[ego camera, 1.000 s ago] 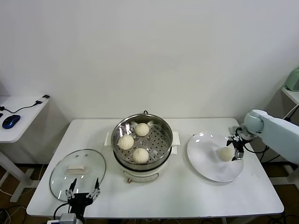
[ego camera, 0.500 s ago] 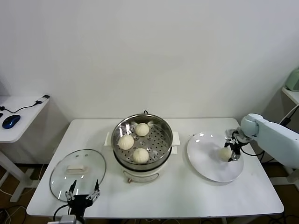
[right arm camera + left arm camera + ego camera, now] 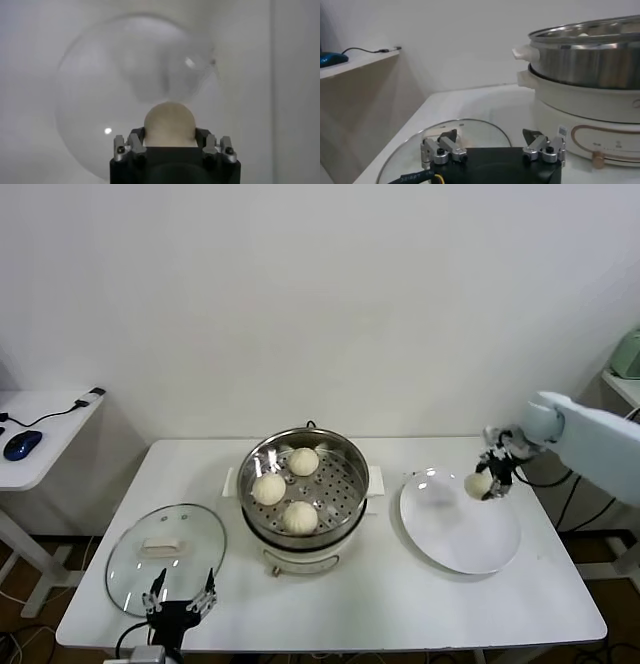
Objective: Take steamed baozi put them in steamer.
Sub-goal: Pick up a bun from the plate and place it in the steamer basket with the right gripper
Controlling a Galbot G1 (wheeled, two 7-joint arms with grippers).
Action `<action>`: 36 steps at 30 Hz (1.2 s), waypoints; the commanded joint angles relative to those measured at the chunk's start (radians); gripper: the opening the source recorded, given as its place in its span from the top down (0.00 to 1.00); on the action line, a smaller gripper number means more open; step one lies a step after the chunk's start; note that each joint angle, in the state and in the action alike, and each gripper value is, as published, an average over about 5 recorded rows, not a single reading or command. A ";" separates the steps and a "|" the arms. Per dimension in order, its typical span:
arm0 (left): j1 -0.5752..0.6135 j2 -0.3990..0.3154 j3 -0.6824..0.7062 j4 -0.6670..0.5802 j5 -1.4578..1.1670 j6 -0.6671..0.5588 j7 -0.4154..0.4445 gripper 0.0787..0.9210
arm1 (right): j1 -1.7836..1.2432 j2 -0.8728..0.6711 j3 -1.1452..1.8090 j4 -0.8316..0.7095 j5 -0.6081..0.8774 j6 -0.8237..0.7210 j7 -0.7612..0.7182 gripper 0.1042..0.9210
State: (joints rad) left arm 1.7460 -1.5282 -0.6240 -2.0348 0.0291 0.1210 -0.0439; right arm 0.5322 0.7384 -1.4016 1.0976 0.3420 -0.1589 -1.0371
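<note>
One steamed baozi (image 3: 479, 482) hangs above the far right edge of a white round plate (image 3: 450, 534), pinched between the jaws of the right gripper (image 3: 487, 480), which close on both its sides; the right wrist view shows the bun (image 3: 169, 124) clear of the plate (image 3: 100, 100) below it. Three more baozi (image 3: 286, 487) sit on the perforated tray inside the steamer (image 3: 304, 496), a shiny steel pot on a white base at the middle of the white bench (image 3: 400, 604), making four buns in all. The plate lies just right of the steamer. A round glass lid (image 3: 166, 556) with a white handle lies flat on the bench to the steamer's left. The left gripper (image 3: 180, 605) hovers low at the bench's near edge beside the lid, its jaws spread wide and holding nothing. Behind stands a plain white wall; a side desk (image 3: 40, 439) at far left carries one blue mouse (image 3: 22, 444).
</note>
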 commanded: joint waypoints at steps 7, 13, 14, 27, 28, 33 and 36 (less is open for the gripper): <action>0.003 0.004 0.012 -0.013 0.002 0.000 0.001 0.12 | 0.597 0.323 -0.303 0.426 0.692 -0.240 0.160 0.31; 0.007 0.009 0.006 -0.017 0.001 -0.001 -0.001 0.12 | 0.426 0.479 -0.266 0.369 0.673 -0.286 0.235 0.32; 0.006 0.008 0.006 -0.016 0.001 -0.001 -0.001 0.12 | 0.401 0.499 -0.267 0.353 0.662 -0.289 0.243 0.32; 0.000 0.000 -0.005 -0.001 -0.001 -0.010 -0.002 0.12 | 0.155 0.563 -0.264 0.186 0.477 -0.318 0.288 0.31; -0.002 0.000 -0.006 0.001 -0.001 -0.010 -0.002 0.12 | 0.145 0.561 -0.263 0.181 0.469 -0.318 0.289 0.31; -0.009 0.001 -0.009 0.011 -0.003 -0.009 -0.002 0.12 | 0.118 0.552 -0.260 0.168 0.438 -0.320 0.291 0.31; -0.014 0.003 -0.010 0.016 -0.003 -0.009 -0.001 0.12 | 0.110 0.548 -0.258 0.167 0.425 -0.323 0.292 0.31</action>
State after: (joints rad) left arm 1.7297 -1.5263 -0.6349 -2.0185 0.0258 0.1115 -0.0449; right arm 0.7205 1.2453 -1.6571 1.3010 0.8160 -0.4622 -0.7687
